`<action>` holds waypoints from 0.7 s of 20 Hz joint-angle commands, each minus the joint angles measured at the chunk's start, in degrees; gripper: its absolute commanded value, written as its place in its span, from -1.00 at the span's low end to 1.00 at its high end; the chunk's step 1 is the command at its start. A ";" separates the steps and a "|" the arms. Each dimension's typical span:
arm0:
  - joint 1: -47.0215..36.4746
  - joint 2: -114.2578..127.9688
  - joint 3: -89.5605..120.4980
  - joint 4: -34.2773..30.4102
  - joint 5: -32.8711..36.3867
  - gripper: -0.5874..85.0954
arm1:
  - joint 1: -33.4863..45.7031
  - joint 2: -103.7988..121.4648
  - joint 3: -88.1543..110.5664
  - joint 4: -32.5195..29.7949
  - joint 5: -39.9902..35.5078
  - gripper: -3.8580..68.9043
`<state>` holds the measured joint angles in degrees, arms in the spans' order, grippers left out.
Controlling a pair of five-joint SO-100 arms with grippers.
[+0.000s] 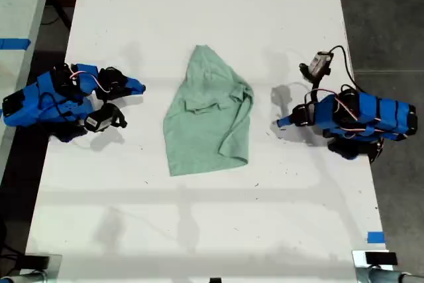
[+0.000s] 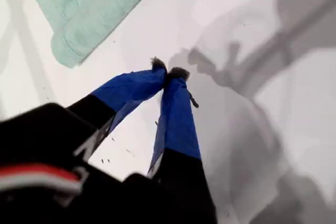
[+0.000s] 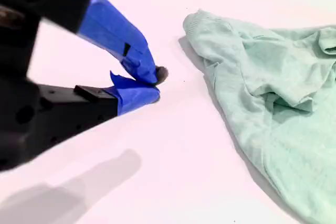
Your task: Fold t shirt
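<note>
T shirt (image 1: 209,114): you will find it mid-tabletop in the exterior view, pale mint green, lying loosely bunched. It is narrow at its far end and wider at its near end, with creases and a turned-over flap across its middle.
Tabletop (image 1: 199,230): white, and it carries both arms and the cloth.
My second tool (image 1: 138,87): on the exterior view's left, at the end of a blue arm lying low over the tabletop, its tip aimed toward the cloth. In the second wrist view (image 3: 155,85) you can see the two blue tips pressed together with nothing between them.
T shirt against my second tool: apart, with a strip of bare tabletop between tip and cloth. The second wrist view shows the t shirt (image 3: 262,77) beside the tip, a ribbed corner of it nearest, and no contact.
My first tool (image 1: 281,122): on the exterior view's right, at the end of the other blue arm, its tip aimed toward the cloth from that side. In the first wrist view (image 2: 168,72) the two blue tips meet at a point and pinch nothing.
T shirt against my first tool: also apart. The first wrist view shows a hemmed corner of the t shirt (image 2: 89,3) beyond the tip, with bare tabletop and grey shadows between them.
Overall spacing: the cloth lies between the two tools, and you can see that neither touches it.
Blue tape (image 1: 375,237): a small square near the tabletop's edge at the exterior view's lower right, well apart from the cloth.
</note>
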<state>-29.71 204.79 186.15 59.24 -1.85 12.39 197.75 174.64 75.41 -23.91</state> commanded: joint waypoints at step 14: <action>1.05 0.00 2.37 -0.79 0.00 -0.99 | -2.11 3.08 3.34 1.05 4.13 -0.83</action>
<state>-29.36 204.79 186.15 59.24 -1.85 10.72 200.04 174.64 76.38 -20.21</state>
